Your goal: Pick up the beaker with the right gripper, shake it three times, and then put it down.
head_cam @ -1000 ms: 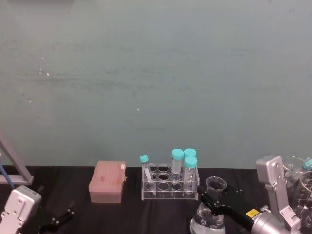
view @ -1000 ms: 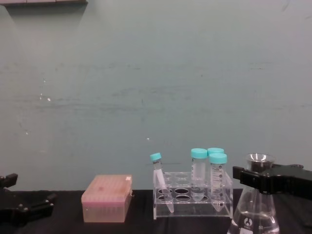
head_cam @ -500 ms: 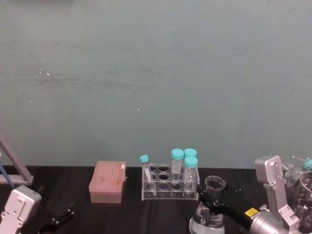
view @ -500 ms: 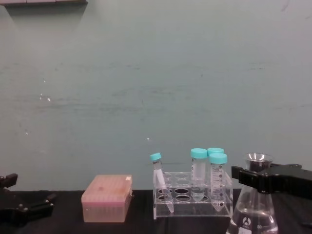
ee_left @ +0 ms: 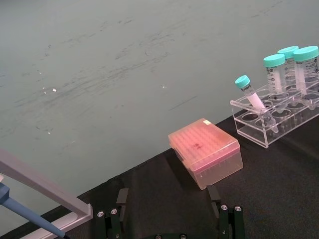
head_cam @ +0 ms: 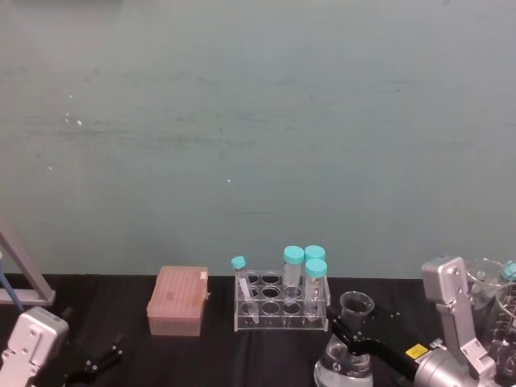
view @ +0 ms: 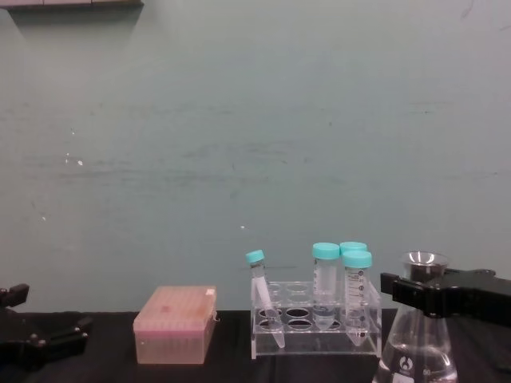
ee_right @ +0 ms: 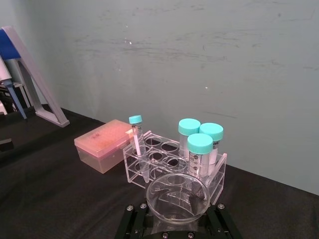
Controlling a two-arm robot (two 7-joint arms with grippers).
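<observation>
The beaker (head_cam: pixel 345 355) is a clear conical flask at the front right of the black table, just right of the tube rack. My right gripper (head_cam: pixel 349 330) is shut on the beaker's neck below the flared rim. From the side, the flat black fingers (view: pixel 444 294) cross the neck of the beaker (view: pixel 417 355). The right wrist view looks down into the beaker's round mouth (ee_right: pixel 178 196), held by the right gripper (ee_right: pixel 177 220). The beaker's base is cut off, so I cannot tell if it touches the table. My left gripper (head_cam: pixel 95 362) stays parked and open at the front left.
A clear tube rack (head_cam: pixel 281 305) holds several blue-capped tubes. A pink tip box (head_cam: pixel 177 301) lies to its left. More glassware (head_cam: pixel 493 284) stands at the far right, and a grey pipette stand (head_cam: pixel 22 272) at the far left.
The right gripper and beaker shifted slightly left half a second ago and are now back to the right. The left arm has not moved.
</observation>
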